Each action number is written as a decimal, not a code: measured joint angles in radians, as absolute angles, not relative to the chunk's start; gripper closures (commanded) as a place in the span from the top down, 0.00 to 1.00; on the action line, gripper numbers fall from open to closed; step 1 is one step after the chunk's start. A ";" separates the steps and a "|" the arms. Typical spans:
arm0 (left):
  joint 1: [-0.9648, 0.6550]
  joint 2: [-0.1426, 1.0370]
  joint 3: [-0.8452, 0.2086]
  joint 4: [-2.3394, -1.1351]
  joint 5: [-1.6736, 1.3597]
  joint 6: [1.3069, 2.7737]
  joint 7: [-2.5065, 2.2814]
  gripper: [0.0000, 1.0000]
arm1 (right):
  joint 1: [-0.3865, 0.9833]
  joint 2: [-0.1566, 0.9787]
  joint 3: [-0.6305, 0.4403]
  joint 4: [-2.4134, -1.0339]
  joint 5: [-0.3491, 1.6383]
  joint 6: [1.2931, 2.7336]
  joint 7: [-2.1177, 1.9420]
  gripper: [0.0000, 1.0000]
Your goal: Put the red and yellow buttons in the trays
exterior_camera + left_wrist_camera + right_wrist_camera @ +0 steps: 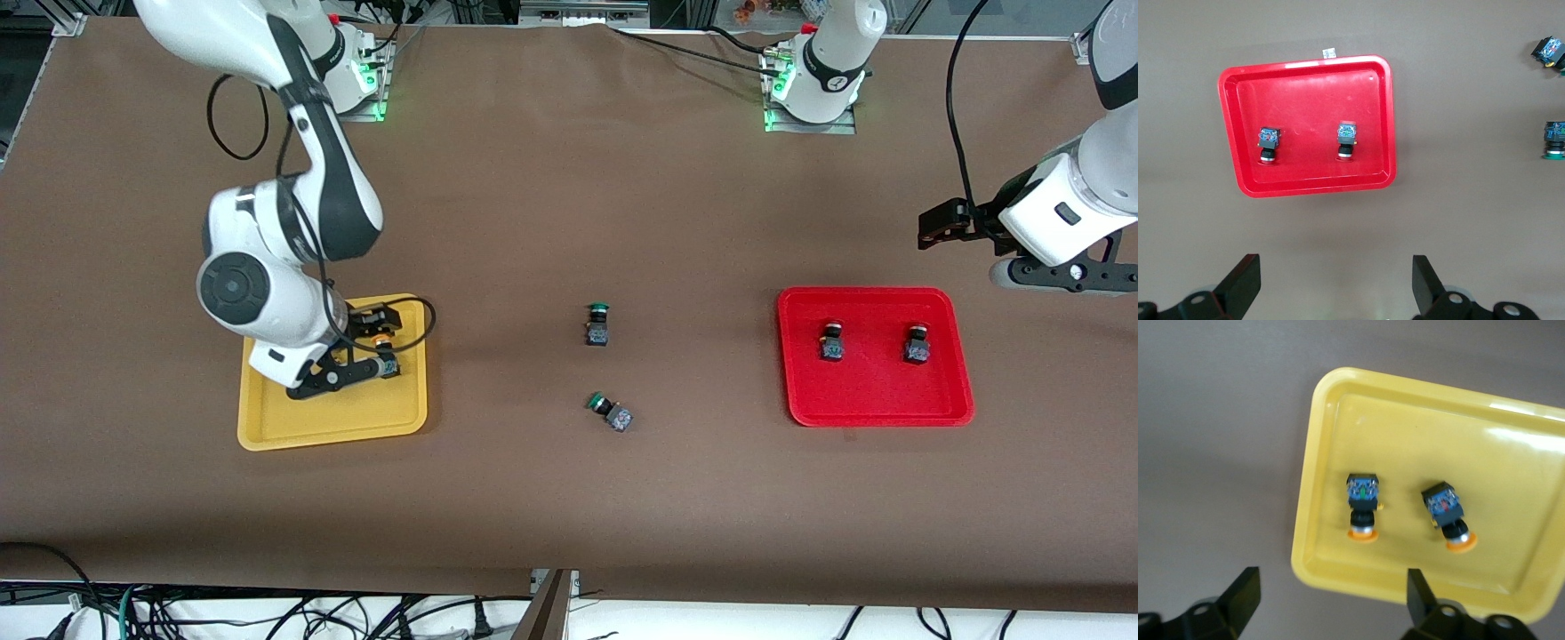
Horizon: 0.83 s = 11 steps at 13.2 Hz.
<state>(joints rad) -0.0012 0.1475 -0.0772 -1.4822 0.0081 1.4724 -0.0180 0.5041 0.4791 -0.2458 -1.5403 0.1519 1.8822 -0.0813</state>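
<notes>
right end effector point(1328, 603) spread, empty, over yellow tray point(1511, 433); two yellow-capped buttons point(1363, 501) point(1448, 513) lying in it just below. left end effector point(1337, 283) spread, empty, over bare bench point(533, 204) beside red tray point(1305, 67); two red-capped buttons point(1268, 141) point(1347, 137) inside.

Bright even overhead light, soft shadows, glare on yellow tray point(1511, 433) rim, right wrist view slightly blurred

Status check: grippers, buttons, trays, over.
Right gripper open, empty, over yellow tray; left gripper open, empty, up by red tray. Two yellow buttons in yellow tray, two red buttons in red. Nothing blocking.
</notes>
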 measured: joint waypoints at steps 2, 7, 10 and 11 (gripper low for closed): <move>-0.001 0.148 -0.077 -1.481 0.008 1.472 -0.016 1.00 | 0.495 0.415 -0.287 -1.528 0.153 1.833 -0.080 0.99; 0.000 0.153 -0.075 -1.480 0.008 1.473 -0.012 1.00 | 0.424 0.352 -0.335 -1.475 0.204 1.641 -0.107 0.99; 0.000 0.153 -0.075 -1.479 0.008 1.473 -0.012 1.00 | 0.430 0.270 -0.333 -1.485 0.201 1.595 -0.107 0.99; 0.000 0.153 -0.075 -1.477 0.008 1.473 -0.012 1.00 | 0.430 0.228 -0.332 -1.508 0.192 1.590 -0.107 0.99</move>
<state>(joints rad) -0.0004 0.1530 -0.0751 -1.4772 0.0081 1.4729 -0.0121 0.4302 0.2277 -0.3324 -1.5084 0.1921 1.5900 -0.1074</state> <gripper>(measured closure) 0.000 0.004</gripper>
